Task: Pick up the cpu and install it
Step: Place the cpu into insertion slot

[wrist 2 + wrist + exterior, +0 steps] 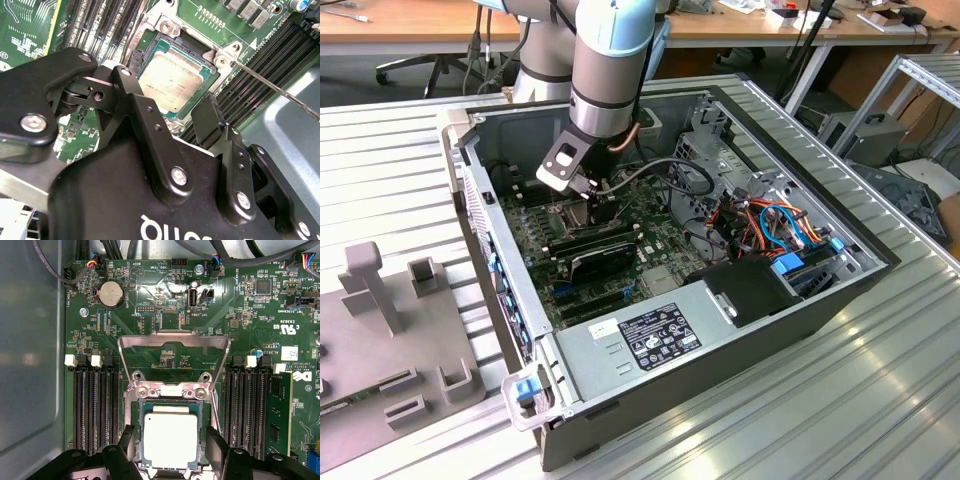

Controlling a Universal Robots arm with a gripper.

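Note:
The cpu (170, 437) is a small square chip with a dull silver top, lying flat inside the open socket (136, 412) on the green motherboard (165, 295). In the second wrist view the cpu (172, 80) lies between my two black fingers (207, 112). My gripper (172, 442) is open and straddles the chip, with a narrow gap showing on each side. In the exterior view the gripper (588, 190) is low over the board inside the computer case (820, 310). The socket's metal load plate (172, 337) is folded back.
Black memory slots (95, 405) flank the socket on both sides, and one memory stick (280, 415) is seated. A thin lever rod (270, 87) sticks out beside the socket. The power supply (650, 335), bundled cables (770, 225) and case walls hem the board in. A grey fixture (390, 330) lies outside.

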